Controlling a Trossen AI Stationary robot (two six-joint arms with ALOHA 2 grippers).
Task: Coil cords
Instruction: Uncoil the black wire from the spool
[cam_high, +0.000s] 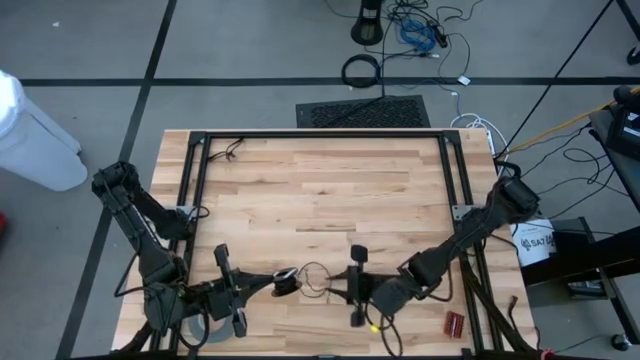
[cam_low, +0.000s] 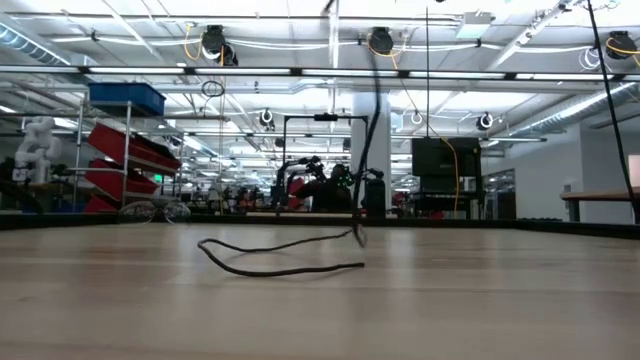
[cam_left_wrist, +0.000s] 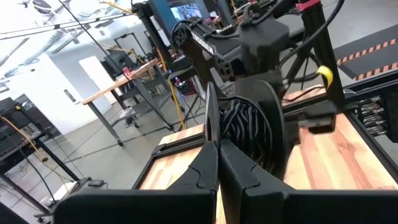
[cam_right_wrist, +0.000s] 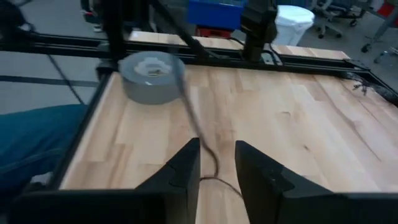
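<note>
Right gripper (cam_high: 345, 290) is sitting at the near edge of the table, fingers parted, with the cord (cam_high: 313, 276) looping just ahead of its tips. Left gripper (cam_high: 262, 284) is facing it from the other side, fingers pinched shut; the small black disc (cam_high: 285, 283) is lying at its tips, and I can't tell from above whether it's actually holding it.

Low view: the cord (cam_low: 280, 252) is lying in a loose flat loop on the wood, one end rising up out of the top of the picture.

Left wrist view: the left gripper (cam_left_wrist: 217, 163) is closed tip to tip, with a black spool of cord filling the space straight ahead of it.

Right wrist view: the right gripper (cam_right_wrist: 217, 163) is showing a clear gap, and the cord (cam_right_wrist: 198, 134) is running from between the fingers out ahead. The grey tape roll (cam_right_wrist: 151, 76) is sitting well beyond the tips, by the table frame.

Step in hand looks like re-gripping. I'd close on the wire further along, keep the left end fixed, and lay each turn onto the existing loop without dragging it flat.

Writing: a white tag beyond the right arm's base is reading "SAT" or similar; nothing else legible.
</note>
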